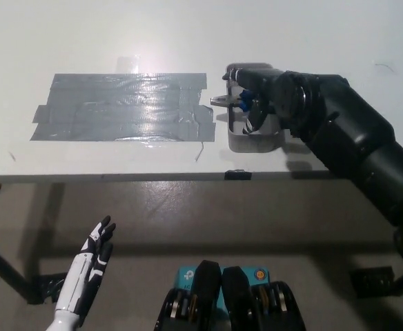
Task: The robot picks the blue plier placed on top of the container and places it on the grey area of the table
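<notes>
One blue plier lies crosswise atop container, nose leftward.

One plier, one container, one grey area.

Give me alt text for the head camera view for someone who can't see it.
The robot's black right hand reaches over a small grey container on a white table, covering most of the blue plier, whose metal tip pokes out toward the grey area of tape at left. The white left hand hangs open below the table edge.
</notes>
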Controlling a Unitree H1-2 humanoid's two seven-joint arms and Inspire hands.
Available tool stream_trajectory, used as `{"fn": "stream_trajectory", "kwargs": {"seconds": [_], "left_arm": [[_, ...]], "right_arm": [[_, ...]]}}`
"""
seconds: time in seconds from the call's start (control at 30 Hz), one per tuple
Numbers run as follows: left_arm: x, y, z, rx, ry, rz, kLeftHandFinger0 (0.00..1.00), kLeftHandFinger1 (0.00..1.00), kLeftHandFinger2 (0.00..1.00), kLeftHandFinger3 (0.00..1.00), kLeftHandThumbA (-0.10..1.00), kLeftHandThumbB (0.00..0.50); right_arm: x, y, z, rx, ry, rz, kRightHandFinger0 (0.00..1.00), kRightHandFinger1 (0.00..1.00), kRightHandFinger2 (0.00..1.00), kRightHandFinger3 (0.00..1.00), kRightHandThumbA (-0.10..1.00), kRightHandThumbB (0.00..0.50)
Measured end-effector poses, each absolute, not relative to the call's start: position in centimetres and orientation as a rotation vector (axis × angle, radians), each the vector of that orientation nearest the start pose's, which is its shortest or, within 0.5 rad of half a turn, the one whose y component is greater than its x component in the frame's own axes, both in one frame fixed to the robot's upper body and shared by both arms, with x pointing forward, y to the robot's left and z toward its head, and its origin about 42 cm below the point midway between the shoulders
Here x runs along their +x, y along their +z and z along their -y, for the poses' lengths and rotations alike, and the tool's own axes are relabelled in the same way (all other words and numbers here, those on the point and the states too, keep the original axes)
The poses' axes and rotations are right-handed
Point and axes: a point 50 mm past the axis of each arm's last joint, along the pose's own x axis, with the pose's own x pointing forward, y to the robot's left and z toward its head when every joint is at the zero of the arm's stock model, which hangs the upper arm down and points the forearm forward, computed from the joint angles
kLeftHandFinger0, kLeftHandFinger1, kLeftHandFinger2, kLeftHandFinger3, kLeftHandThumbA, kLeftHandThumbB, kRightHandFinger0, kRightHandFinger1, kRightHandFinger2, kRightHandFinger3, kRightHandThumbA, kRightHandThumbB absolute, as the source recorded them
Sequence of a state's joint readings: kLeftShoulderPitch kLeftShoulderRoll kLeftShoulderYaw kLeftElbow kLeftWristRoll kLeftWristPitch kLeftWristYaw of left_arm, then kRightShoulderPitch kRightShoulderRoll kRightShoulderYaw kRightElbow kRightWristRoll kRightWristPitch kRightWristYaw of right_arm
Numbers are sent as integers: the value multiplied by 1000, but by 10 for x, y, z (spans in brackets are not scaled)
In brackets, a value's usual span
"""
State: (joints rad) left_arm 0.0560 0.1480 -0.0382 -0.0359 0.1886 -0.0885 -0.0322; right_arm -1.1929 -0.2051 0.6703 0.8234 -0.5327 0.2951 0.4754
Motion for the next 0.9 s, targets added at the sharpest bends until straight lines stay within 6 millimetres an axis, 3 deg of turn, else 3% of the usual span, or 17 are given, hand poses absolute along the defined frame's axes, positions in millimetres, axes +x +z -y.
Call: {"fn": "stream_trajectory", "kwargs": {"seconds": [0.43, 0.9], "left_arm": [[269, 101, -248, 345, -82, 73, 1000, 1000, 1000, 1000, 1000, 174], [269, 101, -249, 350, -85, 68, 1000, 1000, 1000, 1000, 1000, 166]], "right_arm": [[560, 322, 100, -1427, 555, -144, 1000, 1000, 1000, 1000, 897, 324], [564, 313, 110, -1436, 546, -194, 1000, 1000, 1000, 1000, 899, 331]]}}
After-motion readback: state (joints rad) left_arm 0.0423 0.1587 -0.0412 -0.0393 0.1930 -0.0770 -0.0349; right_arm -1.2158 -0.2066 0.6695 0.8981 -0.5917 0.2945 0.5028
